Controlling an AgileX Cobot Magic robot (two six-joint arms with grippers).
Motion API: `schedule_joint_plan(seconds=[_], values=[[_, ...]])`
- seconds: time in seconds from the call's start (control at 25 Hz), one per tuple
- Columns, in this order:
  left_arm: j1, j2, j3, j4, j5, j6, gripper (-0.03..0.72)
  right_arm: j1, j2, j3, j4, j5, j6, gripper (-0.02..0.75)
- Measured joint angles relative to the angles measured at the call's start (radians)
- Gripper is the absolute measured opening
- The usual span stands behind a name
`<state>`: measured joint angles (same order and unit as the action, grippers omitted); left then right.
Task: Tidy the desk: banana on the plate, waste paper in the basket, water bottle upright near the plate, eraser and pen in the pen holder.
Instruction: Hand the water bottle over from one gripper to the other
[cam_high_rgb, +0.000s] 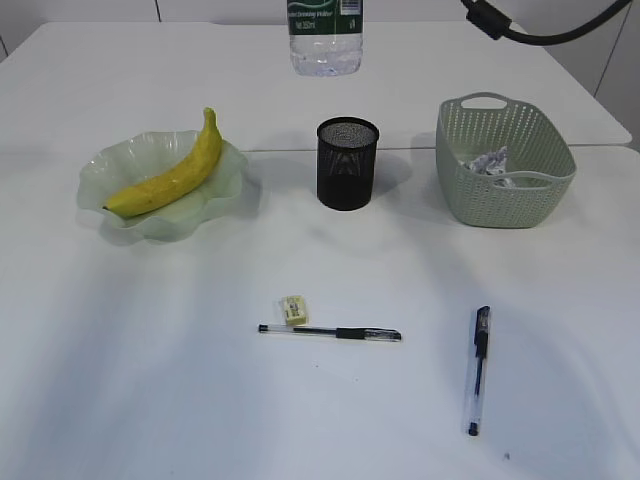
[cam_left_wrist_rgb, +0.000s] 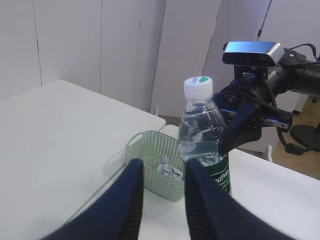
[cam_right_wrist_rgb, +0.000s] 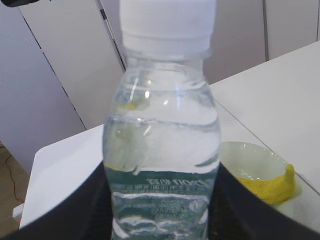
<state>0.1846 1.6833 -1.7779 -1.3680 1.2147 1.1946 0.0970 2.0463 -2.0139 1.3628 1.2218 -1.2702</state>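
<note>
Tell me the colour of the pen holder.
Black mesh pen holder, clearest in the exterior view.

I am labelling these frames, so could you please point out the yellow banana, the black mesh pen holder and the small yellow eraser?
yellow banana (cam_high_rgb: 170, 180), exterior view, mid-body.
black mesh pen holder (cam_high_rgb: 347, 172), exterior view, front wall.
small yellow eraser (cam_high_rgb: 294, 309), exterior view, top face.

Desk colours: white, green, yellow, black

Yellow banana (cam_high_rgb: 175, 172) on a translucent pale-green plate (cam_high_rgb: 110, 160); black mesh pen holder (cam_high_rgb: 347, 163); sage-green perforated basket (cam_high_rgb: 505, 165); pale-yellow eraser (cam_high_rgb: 293, 309); clear bottle (cam_left_wrist_rgb: 202, 137), white cap, dark-green label; white desk (cam_high_rgb: 150, 380).
</note>
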Motion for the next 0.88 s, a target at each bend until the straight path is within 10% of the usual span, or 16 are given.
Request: schedule_joint_plan(seconds=[0.88], values=[[0.0,0.012,0.491,-0.253,-0.021,0.465,0.192,0.0,0.0,0.0,-0.001,0.0,0.0,0.347]])
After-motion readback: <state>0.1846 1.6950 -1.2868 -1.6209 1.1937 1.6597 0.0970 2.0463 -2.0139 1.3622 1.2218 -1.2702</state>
